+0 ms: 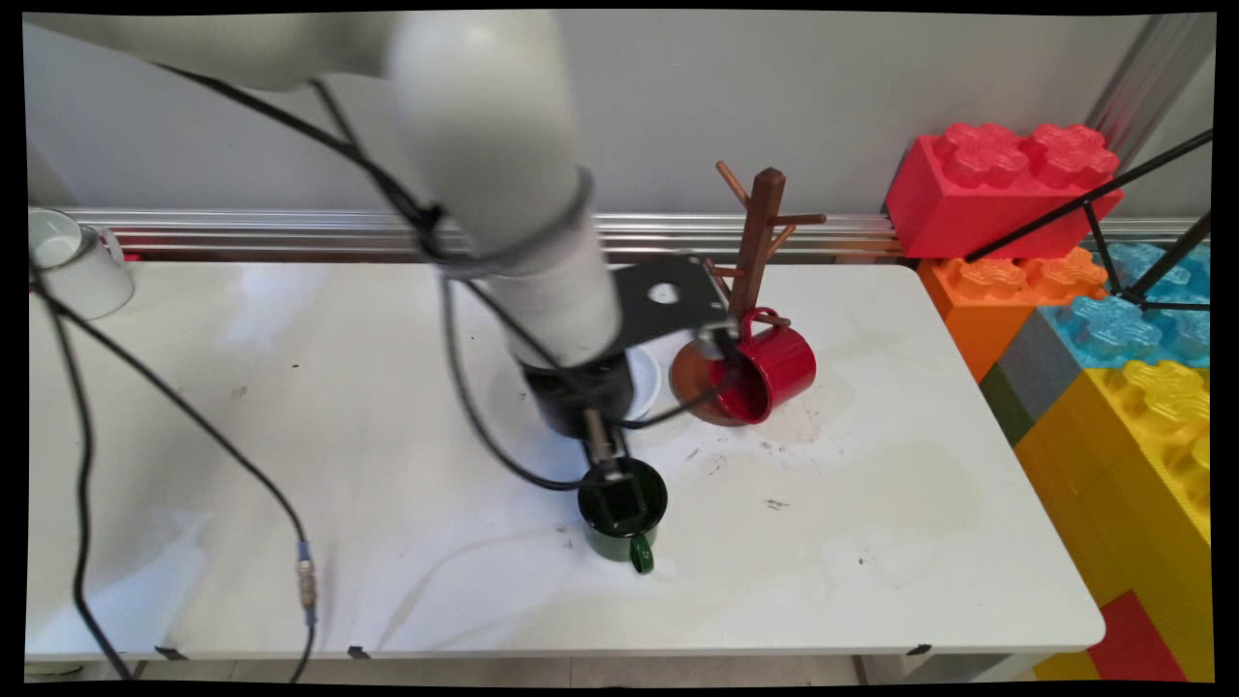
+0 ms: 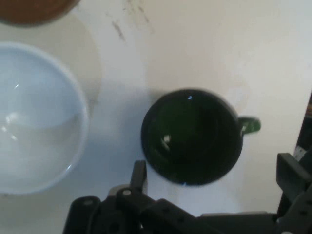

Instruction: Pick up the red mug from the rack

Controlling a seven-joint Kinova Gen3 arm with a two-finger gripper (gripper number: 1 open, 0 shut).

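White table (image 1: 871,542), stained
Green mug (image 1: 624,532) centre; white bowl (image 2: 39,122), mug tree base (image 1: 699,387) at 1 o'clock; white mug (image 1: 77,266) at 10

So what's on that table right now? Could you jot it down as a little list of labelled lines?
end effector: low over the green mug, fingers spread apart
green mug: upright on the table, handle toward the near edge
white bowl: beside the green mug, partly hidden by the arm in the main view
red mug: tipped on its side against the wooden mug tree's base
wooden mug tree: standing near the table's far edge
white mug: at the far left corner
toy bricks: large, coloured, stacked to the right of the table
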